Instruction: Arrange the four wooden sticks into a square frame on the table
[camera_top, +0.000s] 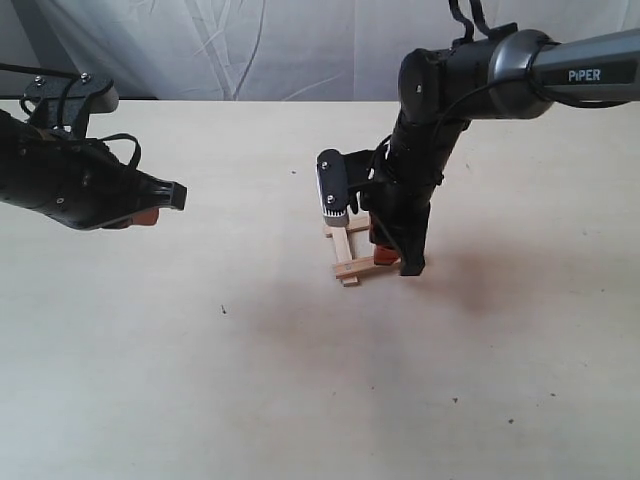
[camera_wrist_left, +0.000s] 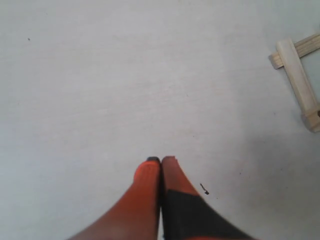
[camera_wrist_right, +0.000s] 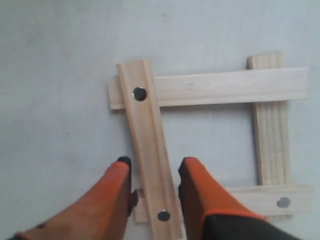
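R claw (camera_wrist_right: 154, 162) sits narrow astride the skewed stick (camera_wrist_right: 144, 125) at 6 o'clock of the frame (camera_wrist_right: 210, 87); we twist it square, gently.

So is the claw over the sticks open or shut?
Open: the right gripper has its orange fingers apart, one either side of a wooden stick.

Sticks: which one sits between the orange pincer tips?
The tilted stick with two dark dots, lying on top, inside the open right pincer. The other three lie straight.
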